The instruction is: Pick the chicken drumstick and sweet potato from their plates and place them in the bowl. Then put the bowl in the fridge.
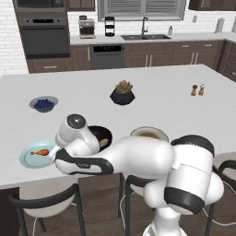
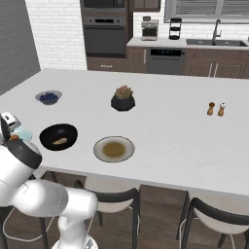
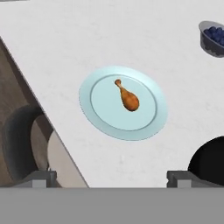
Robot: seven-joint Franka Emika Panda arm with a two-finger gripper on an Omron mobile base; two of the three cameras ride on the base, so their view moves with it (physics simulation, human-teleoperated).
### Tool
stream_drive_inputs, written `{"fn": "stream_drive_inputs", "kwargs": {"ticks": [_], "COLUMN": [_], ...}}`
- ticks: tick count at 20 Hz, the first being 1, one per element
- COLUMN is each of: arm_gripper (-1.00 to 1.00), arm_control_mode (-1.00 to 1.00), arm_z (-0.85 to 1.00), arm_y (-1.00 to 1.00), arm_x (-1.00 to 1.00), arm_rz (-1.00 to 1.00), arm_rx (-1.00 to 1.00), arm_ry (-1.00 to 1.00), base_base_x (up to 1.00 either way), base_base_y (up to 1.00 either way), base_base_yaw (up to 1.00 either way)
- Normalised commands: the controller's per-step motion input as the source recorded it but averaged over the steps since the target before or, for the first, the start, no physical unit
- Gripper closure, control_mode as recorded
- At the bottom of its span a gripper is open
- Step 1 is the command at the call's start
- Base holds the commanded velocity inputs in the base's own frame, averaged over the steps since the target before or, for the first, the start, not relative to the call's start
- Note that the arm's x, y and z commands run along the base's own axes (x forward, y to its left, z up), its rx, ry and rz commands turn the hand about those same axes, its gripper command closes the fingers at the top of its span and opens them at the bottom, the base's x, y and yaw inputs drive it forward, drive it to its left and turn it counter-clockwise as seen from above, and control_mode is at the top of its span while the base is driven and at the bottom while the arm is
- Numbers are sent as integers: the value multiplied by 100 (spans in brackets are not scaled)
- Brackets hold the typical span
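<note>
Worktop (image 1: 152, 92): large white island top; carries every item below.
Bowl (image 2: 58, 136): glossy black, deep, near the front edge of the worktop, between the two plates. The sweet potato (image 2: 60, 141) already lies inside it.
Beige plate (image 2: 114, 149): bare, just beside the bowl along the front edge.
Blue plate (image 3: 123, 102): at the front left corner of the worktop, close to the edge; holds the drumstick.
Gripper (image 3: 111, 177): fingers spread wide, holding nothing, poised above the blue plate.
Drumstick (image 3: 127, 96): lies flat near the plate centre.
Long axis: in the hand view, runs from upper left to lower right; thin bone tip at upper left, meaty end at lower right.
Handling (judged): light, fairly stiff, probably smooth and prone to slip or roll on the plate.
Hold point (judged): across the thick meaty end, fingers set crosswise to the long axis; the bone tip is too thin for a sure grip.
</note>
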Motion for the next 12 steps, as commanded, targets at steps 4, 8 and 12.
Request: {"fn": "stream_drive_inputs", "kwargs": {"ticks": [4,8,12], "arm_gripper": [-100,-100,-100], "arm_control_mode": [-100,-100,-100], "arm_z": [-14,-19,-23], "arm_y": [0,11,0], "arm_x": [14,9,21], "arm_rz": [0,0,0], "arm_rx": [0,0,0], "arm_ry": [0,0,2], "base_base_x": [0,0,0], "base_base_y": [0,0,0], "base_base_yaw": [0,0,0]}}
